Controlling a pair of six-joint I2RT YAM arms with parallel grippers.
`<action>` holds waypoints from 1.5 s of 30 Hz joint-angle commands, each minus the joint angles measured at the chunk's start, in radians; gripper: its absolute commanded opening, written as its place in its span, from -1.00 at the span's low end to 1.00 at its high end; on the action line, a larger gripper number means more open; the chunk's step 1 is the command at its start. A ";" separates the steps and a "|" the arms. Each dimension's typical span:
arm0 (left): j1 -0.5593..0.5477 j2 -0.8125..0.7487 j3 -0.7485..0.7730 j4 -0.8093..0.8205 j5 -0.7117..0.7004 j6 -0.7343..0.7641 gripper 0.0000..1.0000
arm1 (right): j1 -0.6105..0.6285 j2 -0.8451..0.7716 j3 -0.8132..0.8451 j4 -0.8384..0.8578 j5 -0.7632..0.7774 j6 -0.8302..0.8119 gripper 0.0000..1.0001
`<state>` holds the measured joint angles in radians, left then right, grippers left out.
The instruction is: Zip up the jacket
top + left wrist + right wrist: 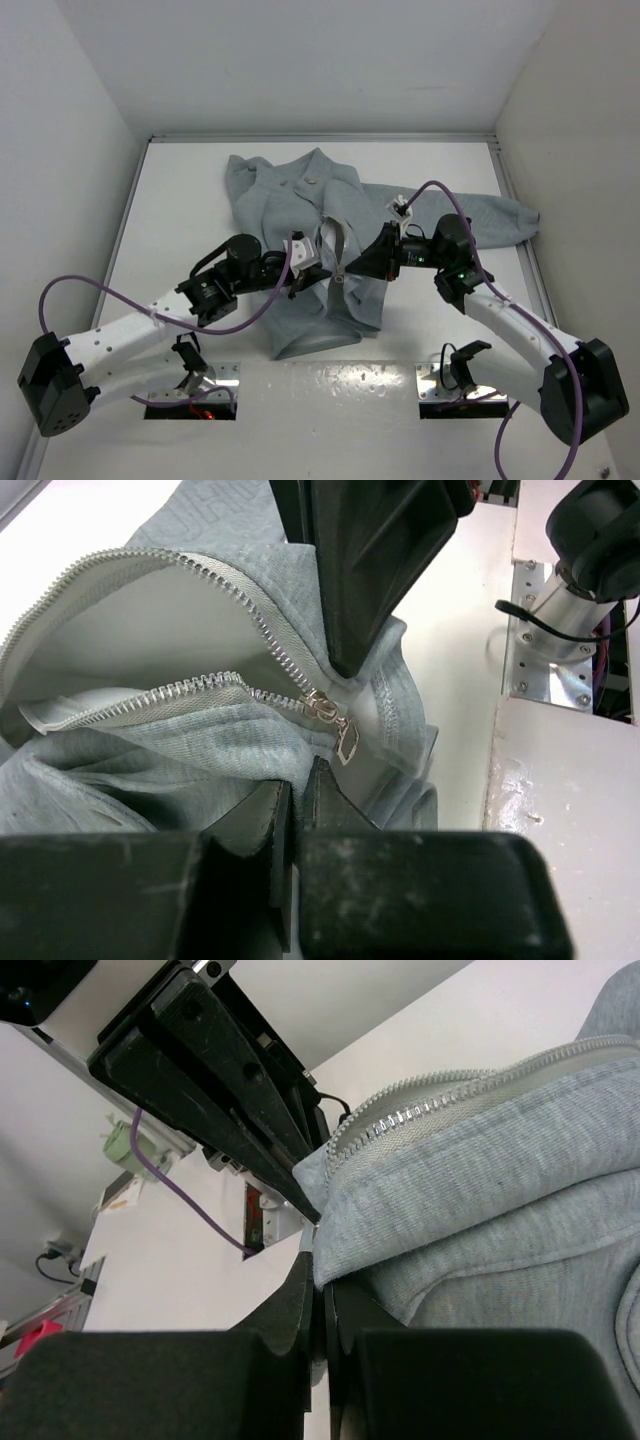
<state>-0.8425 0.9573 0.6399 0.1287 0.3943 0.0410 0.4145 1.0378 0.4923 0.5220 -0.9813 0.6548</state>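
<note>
grey jacket (275, 195) is lying spread out on the white counter (180, 190), and both grippers meet at its lower front. left gripper (304, 786) has its fingers squeezed together on a bit of the fabric, with the zipper slider (322, 706) sitting just past its tips. the little pull tab (348, 742) hangs off the slider back toward that gripper. right gripper (320, 1260) is clamped too, on a fold of the jacket edge right beside the zipper teeth (420, 1112). in the left wrist view the right gripper comes in from the opposite side, tip just beside the slider, so the slider sits between the two. beyond the slider, away from the left gripper, the two rows of teeth split apart and the front gapes open, pale inside showing. collar is well beyond both grippers, hem back toward the arm bases.
</note>
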 commanded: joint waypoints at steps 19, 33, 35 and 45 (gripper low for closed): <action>-0.072 -0.256 -0.062 -0.120 -0.270 0.344 0.05 | 0.001 -0.082 -0.006 0.104 0.001 0.048 -0.99; -0.512 -0.235 -0.181 -0.032 -0.721 0.869 0.20 | 0.004 -0.071 0.009 0.072 -0.003 0.046 -0.99; -0.512 -0.235 -0.149 -0.002 -0.752 0.789 0.60 | 0.004 -0.074 0.014 0.056 -0.002 0.025 -0.99; -0.377 -0.203 -0.028 -0.156 -0.477 0.519 1.00 | 0.003 -0.076 0.015 0.013 0.009 0.012 -0.99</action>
<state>-1.2682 0.7437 0.5331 0.0303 -0.2241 0.6598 0.4145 0.9817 0.4812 0.4957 -0.9710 0.6785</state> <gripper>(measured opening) 0.997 0.020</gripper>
